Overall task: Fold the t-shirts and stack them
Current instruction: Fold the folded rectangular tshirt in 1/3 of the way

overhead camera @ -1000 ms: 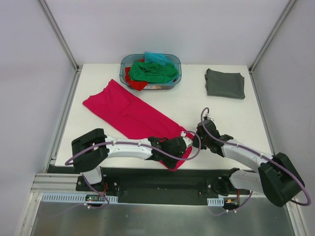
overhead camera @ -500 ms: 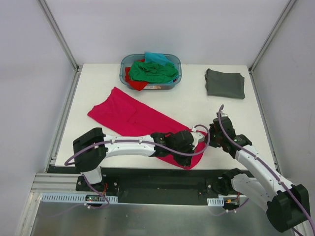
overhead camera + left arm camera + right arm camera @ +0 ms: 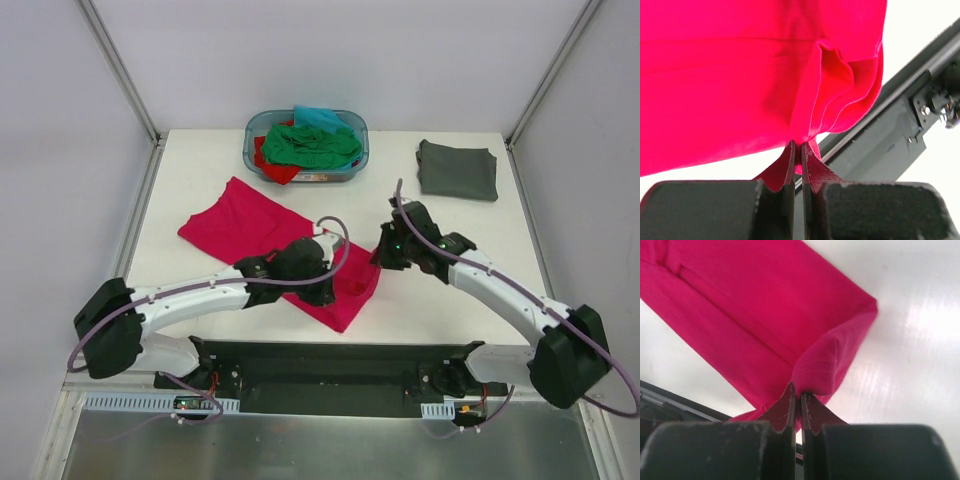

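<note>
The crimson-pink t-shirt (image 3: 245, 222) lies on the white table, its near end doubled back over itself. My left gripper (image 3: 318, 262) is shut on a corner of that near end, which shows in the left wrist view (image 3: 740, 100). My right gripper (image 3: 382, 258) is shut on the other corner, seen in the right wrist view (image 3: 765, 325). Both hold the cloth a little above the table. A folded dark grey t-shirt (image 3: 457, 169) lies at the back right. Green (image 3: 310, 145), red (image 3: 272, 168) and teal (image 3: 318, 116) t-shirts fill the basket.
The blue-green plastic basket (image 3: 354, 165) stands at the back centre. The dark front rail (image 3: 330, 358) runs along the table's near edge and shows in the left wrist view (image 3: 890, 135). Metal frame posts rise at the back corners.
Both grippers have carried the shirt's near end away from the front edge toward the back, folding it over the rest. The right gripper swung left and back.
</note>
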Motion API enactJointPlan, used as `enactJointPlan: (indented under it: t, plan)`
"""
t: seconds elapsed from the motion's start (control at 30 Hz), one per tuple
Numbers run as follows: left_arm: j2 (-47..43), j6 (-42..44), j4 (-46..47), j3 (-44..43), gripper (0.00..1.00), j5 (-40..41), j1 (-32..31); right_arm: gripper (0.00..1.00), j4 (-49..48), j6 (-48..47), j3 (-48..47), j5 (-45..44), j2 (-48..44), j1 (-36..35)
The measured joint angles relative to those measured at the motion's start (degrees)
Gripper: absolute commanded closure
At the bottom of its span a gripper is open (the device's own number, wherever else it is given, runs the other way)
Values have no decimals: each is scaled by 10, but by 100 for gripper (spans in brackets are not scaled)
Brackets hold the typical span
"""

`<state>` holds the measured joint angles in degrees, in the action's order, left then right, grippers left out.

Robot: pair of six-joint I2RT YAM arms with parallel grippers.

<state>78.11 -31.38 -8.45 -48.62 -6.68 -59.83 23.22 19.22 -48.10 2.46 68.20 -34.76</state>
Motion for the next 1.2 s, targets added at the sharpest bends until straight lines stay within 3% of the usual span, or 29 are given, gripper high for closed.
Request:
enactJointPlan:
  t: [0.27,0.7,1.2]
  plan:
    - [-85,-8,-56,42,100,74,92,99,-28,0,-150,-2,158,-47]
    - [-103,-7,-149,40,100,148,240,99,-31,0,-356,-40,357,-85]
    - [-16,-7,-174,3,100,204,292,96,-38,0,-473,-59,497,-90]
